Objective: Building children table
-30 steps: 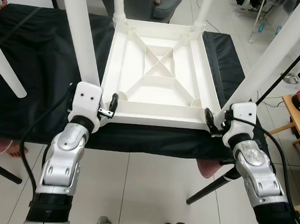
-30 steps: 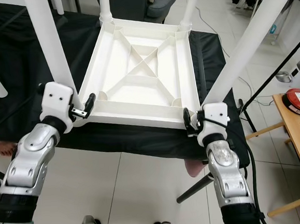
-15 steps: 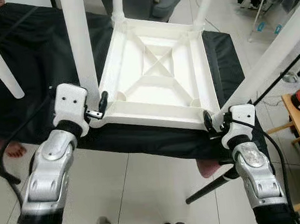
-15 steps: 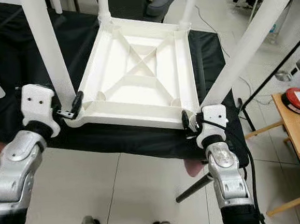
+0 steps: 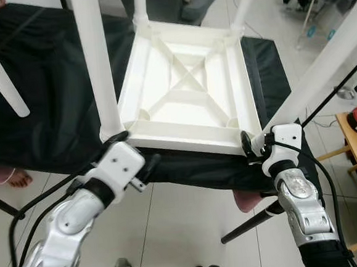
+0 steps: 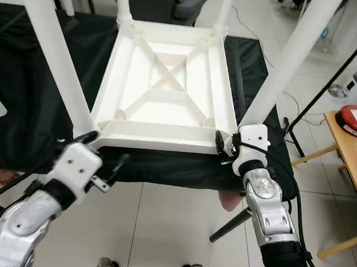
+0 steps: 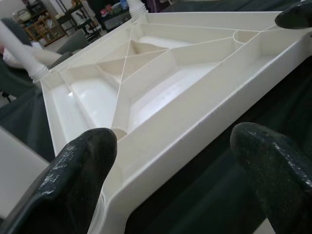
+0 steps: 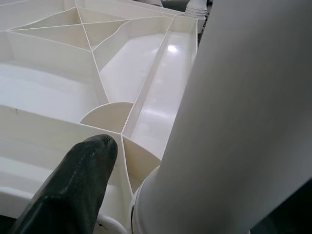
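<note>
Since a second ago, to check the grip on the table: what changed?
The left gripper came off the near-left leg and pulled back past the tabletop's near edge, fingers open. The right gripper stayed at the near-right leg. The table did not move.

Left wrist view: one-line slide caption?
Open left hand faces the near rim of the upturned white plastic ribbed tabletop lying on black cloth.

Four upright legs [image 5: 97, 65] fence the tabletop [image 5: 185, 96].
</note>
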### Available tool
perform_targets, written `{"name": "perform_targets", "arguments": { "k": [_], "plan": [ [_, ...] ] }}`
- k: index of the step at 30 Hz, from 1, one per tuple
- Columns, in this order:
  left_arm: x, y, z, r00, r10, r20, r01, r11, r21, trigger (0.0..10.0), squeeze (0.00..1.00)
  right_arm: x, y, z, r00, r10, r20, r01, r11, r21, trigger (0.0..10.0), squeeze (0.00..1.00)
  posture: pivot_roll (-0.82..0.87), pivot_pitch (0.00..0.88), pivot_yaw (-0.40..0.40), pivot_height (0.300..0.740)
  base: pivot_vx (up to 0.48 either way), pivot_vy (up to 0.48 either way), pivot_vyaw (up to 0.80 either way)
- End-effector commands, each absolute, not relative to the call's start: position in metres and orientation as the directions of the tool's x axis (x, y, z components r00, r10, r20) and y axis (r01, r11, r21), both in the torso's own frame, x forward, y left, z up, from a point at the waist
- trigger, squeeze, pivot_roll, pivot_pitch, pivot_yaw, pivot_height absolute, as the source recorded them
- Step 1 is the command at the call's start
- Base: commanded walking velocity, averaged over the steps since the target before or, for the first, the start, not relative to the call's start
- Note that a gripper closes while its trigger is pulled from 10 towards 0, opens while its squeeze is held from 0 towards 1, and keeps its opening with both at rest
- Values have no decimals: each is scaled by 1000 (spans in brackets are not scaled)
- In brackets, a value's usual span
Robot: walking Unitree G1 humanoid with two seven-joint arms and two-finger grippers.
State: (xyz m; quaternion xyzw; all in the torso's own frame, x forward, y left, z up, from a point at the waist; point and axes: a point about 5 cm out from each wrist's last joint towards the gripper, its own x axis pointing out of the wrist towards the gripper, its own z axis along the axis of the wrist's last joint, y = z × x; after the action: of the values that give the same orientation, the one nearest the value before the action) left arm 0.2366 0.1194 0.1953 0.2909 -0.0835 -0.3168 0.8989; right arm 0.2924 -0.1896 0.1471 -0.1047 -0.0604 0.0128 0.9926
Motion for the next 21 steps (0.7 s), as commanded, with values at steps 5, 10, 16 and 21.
{"name": "perform_targets", "arguments": {
  "k": [5, 10, 16, 21],
  "plan": [
    [279, 87, 198, 743, -651, -155, 605, 555, 571, 10000, 0, 283, -198, 141, 994, 29, 102, -4, 973, -230, 10000, 0, 213, 134, -101, 740, 0, 0, 0],
    [294, 70, 198, 644, -728, -237, 712, 456, 534, 10000, 0, 278, -192, 141, 992, 73, 106, -48, 975, -216, 10000, 1000, 195, 132, -90, 740, 0, 0, 0],
    [294, 50, 196, 443, -833, -331, 859, 288, 424, 10000, 0, 272, -183, 143, 986, 129, 108, -105, 973, -207, 10000, 0, 175, 128, -74, 740, 0, 0, 0],
    [294, 39, 196, 370, -858, -357, 893, 221, 393, 10000, 0, 269, -191, 138, 992, 81, 93, -61, 978, -200, 10000, 0, 172, 127, -69, 740, 0, 0, 0]
  ]
}}
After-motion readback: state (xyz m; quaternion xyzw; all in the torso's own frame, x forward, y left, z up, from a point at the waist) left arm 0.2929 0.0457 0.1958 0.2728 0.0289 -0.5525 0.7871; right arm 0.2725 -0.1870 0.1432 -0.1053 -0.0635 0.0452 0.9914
